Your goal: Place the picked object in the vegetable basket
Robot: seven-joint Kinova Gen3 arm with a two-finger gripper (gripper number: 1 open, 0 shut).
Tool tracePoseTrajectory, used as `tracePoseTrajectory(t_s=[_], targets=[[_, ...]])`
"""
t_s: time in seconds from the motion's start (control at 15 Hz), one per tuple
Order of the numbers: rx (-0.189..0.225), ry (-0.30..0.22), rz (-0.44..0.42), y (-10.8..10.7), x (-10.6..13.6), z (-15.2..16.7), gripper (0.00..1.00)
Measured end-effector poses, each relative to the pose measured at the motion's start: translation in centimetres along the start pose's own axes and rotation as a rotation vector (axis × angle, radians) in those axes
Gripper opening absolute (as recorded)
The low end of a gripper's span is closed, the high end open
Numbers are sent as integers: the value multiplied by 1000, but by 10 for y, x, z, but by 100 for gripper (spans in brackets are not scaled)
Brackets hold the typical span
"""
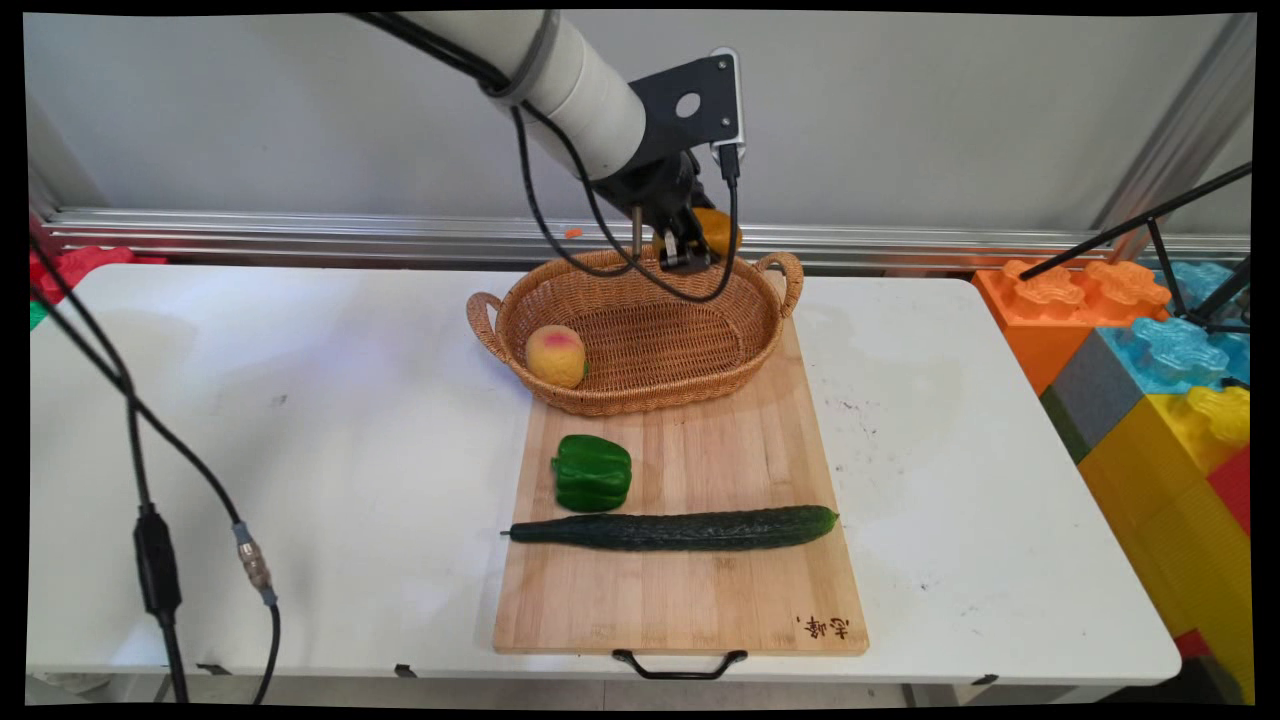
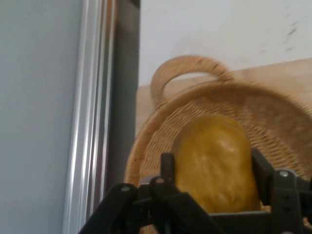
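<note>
Gripper: the black two-finger gripper point(image 1: 690, 250) hangs over the far rim of the wicker basket point(image 1: 700, 375), its fingers point(image 2: 167, 168) clamped on either side of a yellow-orange fruit point(image 2: 217, 163).
Held fruit: raised above the basket at its 12 o'clock edge, near the right handle.
Basket: sits on the far end of the wooden cutting board point(image 1: 680, 600); a peach point(image 1: 556, 355) lies inside at 9 o'clock.
Board: a green bell pepper point(image 1: 592, 473) lies just beyond a long cucumber point(image 1: 675, 528), which lies crosswise.
Table: white table point(image 1: 250, 450); coloured foam blocks point(image 1: 1160, 380) at 3 o'clock.

A robot lab: bare white table point(image 1: 300, 420), aluminium framing point(image 1: 300, 235), giant toy blocks point(image 1: 1150, 340)
</note>
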Motion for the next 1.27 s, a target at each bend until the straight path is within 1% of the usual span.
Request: tracePoseTrajectory(t_s=[0.13,0.33,0.53,0.67,0.8,1.0,1.07,1.27], targets=[[-6,-24,-10,-11,-11,26,0],[-58,-68,-32,-17,-33,75,0],[-92,-85,-44,-20,-45,106,0],[-100,-94,-48,-23,-51,124,0],[-100,-100,-51,-26,-57,139,0],[-105,-103,-48,-30,-61,156,0],[-113,-102,-46,-31,-61,159,100],[-133,-89,-40,-30,-57,162,100]])
